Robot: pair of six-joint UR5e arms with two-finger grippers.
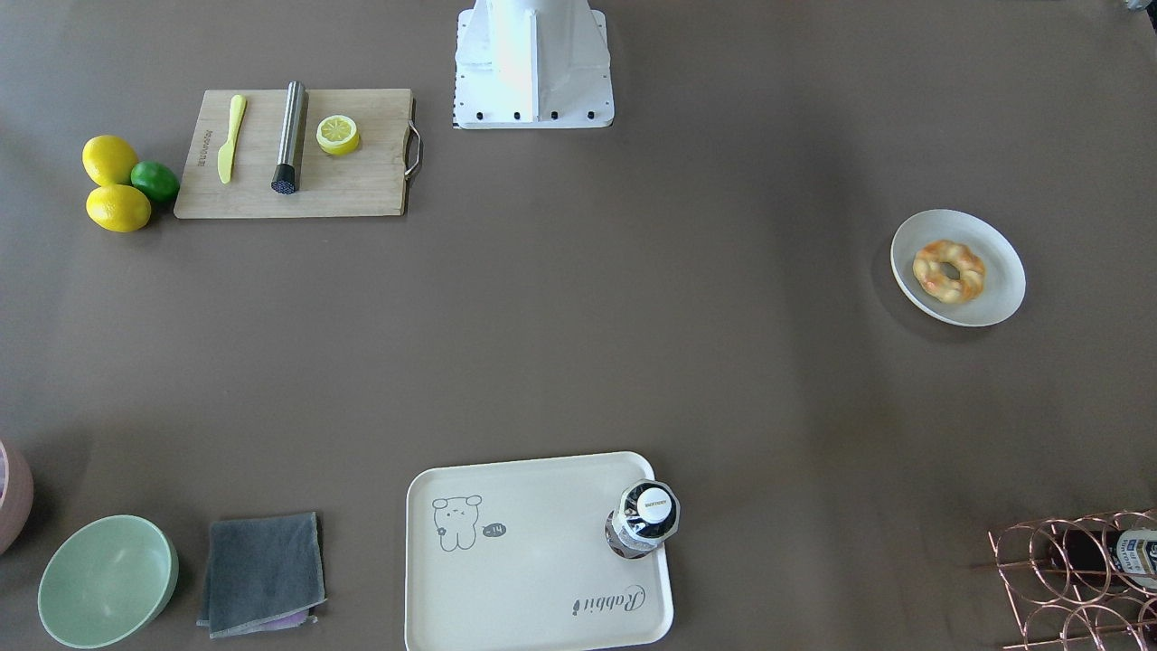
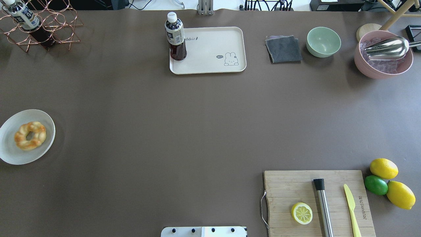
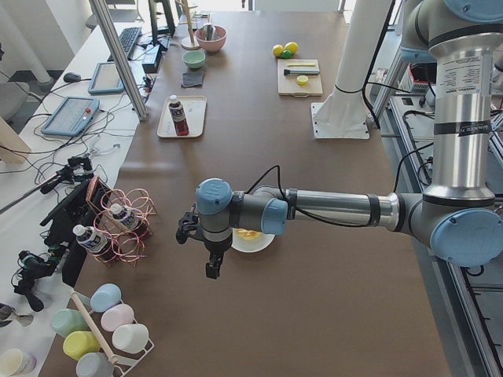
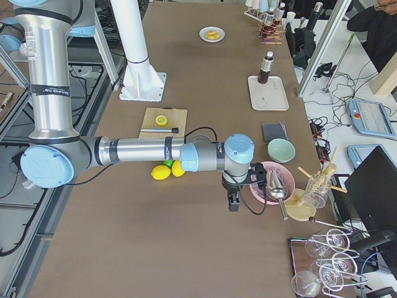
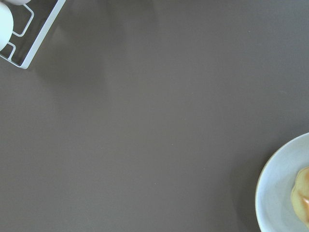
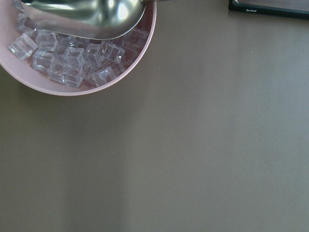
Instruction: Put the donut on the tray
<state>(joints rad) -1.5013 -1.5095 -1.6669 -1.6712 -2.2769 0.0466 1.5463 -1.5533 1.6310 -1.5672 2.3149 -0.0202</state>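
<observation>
The donut (image 2: 30, 135), a braided ring with orange-brown glaze, lies on a round off-white plate (image 2: 13, 158) at the table's left end; it also shows in the front view (image 1: 948, 270) and at the lower right edge of the left wrist view (image 5: 303, 200). The cream tray (image 2: 210, 56) with the rabbit drawing sits at the far middle edge, with a dark drink bottle (image 2: 176, 36) standing on its left corner. My left gripper (image 3: 212, 271) hangs above the table beside the plate. My right gripper (image 4: 233, 205) hangs near the pink bowl. I cannot tell whether either is open or shut.
A wooden cutting board (image 2: 289, 184) holds a lemon half (image 2: 302, 213), a steel muddler (image 2: 324, 207) and a yellow knife (image 2: 351, 207); lemons and a lime (image 2: 376, 185) lie beside it. A grey cloth (image 2: 283, 49), green bowl (image 2: 323, 41), pink ice bowl (image 2: 383, 54) and copper rack (image 2: 39, 26) line the far edge.
</observation>
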